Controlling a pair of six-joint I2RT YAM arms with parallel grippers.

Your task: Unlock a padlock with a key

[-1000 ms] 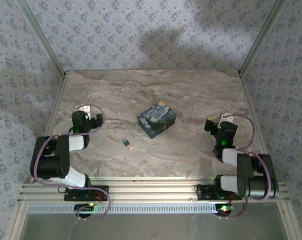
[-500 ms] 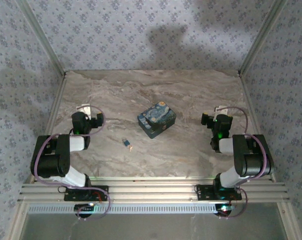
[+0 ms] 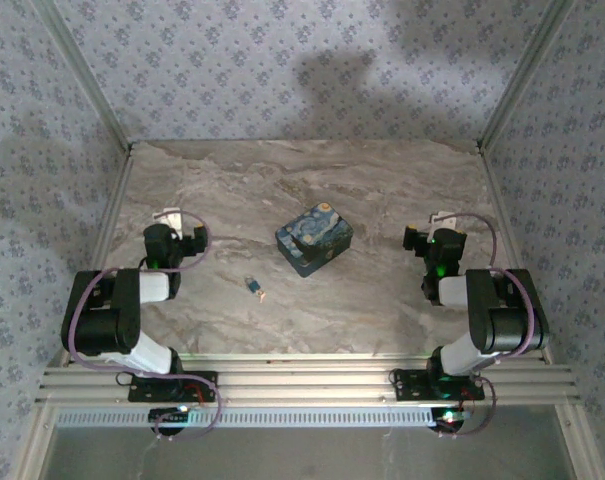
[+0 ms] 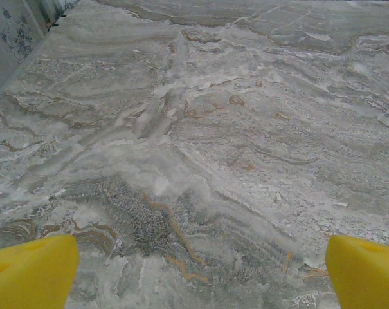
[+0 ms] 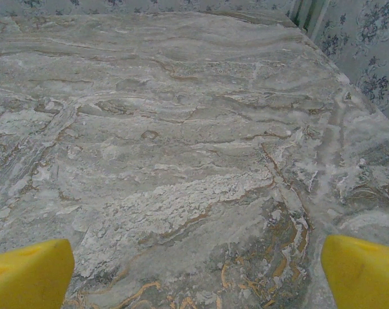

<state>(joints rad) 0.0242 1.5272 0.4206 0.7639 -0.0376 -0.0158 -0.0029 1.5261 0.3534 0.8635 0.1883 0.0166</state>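
**A:** Nearest us, a ribbed metal rail (image 3: pixel 302 382) carried both arm bases, and the grey-brown marbled surface (image 3: pixel 382 310) ran back from it.

**B:** The left fingers (image 4: pixel 28 273) stood wide apart over bare marble. The right fingers (image 5: pixel 27 273) were spread just the same!

**A:** The blue padlock, a key at its end, lay flat between the arms. It was nearer the left one and well apart from both pairs.

**B:** Just beyond it sat a dark blue box, painted lid up, mid-surface, touching neither pair.

**A:** Behind it all, blue-flowered wallpaper (image 3: pixel 282 70) closed in three sides, with metal posts (image 3: pixel 85 78) in the corners.
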